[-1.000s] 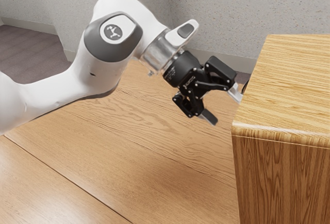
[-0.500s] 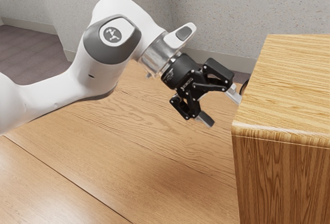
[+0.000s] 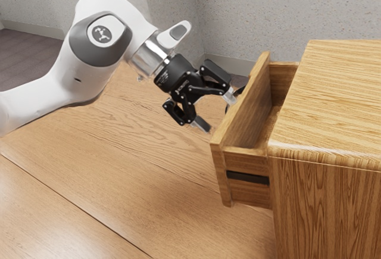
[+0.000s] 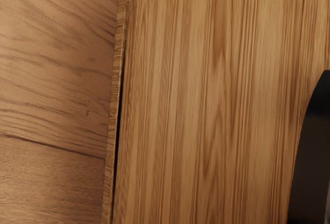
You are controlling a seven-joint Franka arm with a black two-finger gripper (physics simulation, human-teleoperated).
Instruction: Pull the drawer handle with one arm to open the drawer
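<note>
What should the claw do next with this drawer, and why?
Probably pull the drawer a little further out, toward the exterior view's left: it stands only partly out of the cabinet, and the claw is right at its front.

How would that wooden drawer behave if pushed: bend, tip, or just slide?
Likely stiff: the drawer is thick wood boards, so it shouldn't flex. It probably slides straight rather than tips, since its rear sits inside the cabinet. Looks fairly heavy for its size, though that's a guess.
</note>
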